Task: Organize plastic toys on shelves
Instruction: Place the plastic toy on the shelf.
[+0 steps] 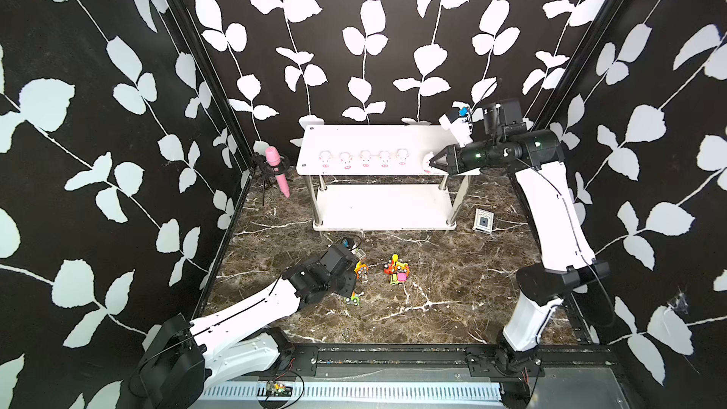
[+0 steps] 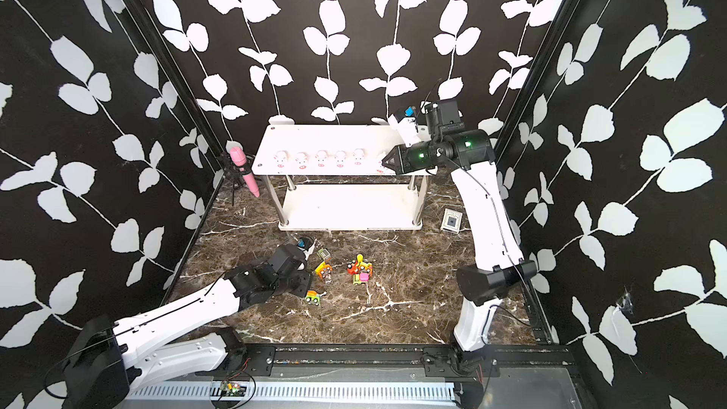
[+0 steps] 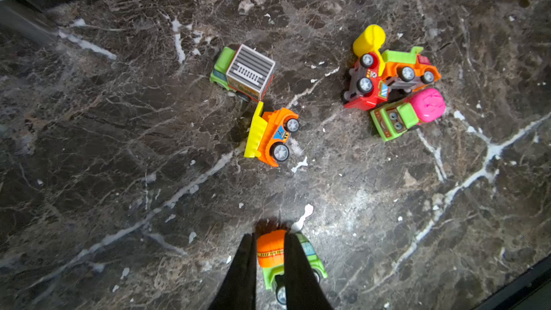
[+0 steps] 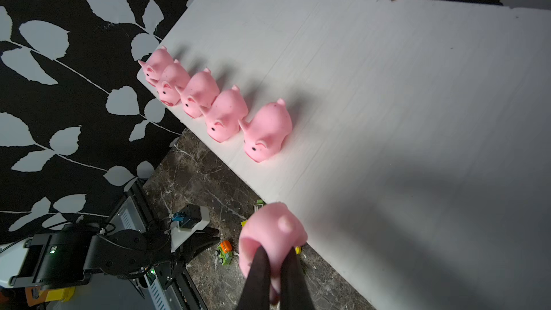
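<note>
Pinching pink pig: right claw; left claw holds nothing.

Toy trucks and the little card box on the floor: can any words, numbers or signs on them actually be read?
No text is readable.
Green mixer truck: yellow band with dark marks on its orange drum, too blurred.
Red truck: small stickers, blurred signs only.
Orange dump truck: blue triangle sticker, no legible text.
Card box: print too small.
</note>
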`<action>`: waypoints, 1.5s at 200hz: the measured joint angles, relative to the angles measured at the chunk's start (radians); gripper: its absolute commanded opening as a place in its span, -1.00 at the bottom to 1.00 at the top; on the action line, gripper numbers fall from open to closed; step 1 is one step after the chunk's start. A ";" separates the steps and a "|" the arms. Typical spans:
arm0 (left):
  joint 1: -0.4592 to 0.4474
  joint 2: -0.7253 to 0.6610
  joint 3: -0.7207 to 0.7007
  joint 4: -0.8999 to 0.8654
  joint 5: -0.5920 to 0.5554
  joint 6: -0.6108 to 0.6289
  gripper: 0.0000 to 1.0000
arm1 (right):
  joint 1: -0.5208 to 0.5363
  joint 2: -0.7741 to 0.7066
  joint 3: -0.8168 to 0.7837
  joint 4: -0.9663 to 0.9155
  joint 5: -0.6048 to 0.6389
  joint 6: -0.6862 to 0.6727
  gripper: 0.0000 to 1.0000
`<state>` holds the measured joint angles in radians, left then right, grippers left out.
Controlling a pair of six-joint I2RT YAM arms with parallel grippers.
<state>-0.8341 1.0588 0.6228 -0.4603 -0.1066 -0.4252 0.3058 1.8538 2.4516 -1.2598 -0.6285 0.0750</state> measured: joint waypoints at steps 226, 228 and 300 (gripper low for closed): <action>0.002 0.023 0.000 0.002 0.005 0.000 -0.63 | -0.027 0.141 0.131 -0.057 -0.057 0.007 -1.00; 0.002 0.023 0.000 0.002 0.005 0.000 -0.63 | -0.028 0.142 0.131 -0.057 -0.058 0.007 -1.00; 0.002 0.034 0.000 0.010 0.009 0.000 -0.63 | -0.031 0.162 0.143 -0.031 -0.067 0.030 -0.62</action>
<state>-0.8322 1.0931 0.6228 -0.4500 -0.0975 -0.4252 0.2745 2.0159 2.5950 -1.2907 -0.6952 0.1047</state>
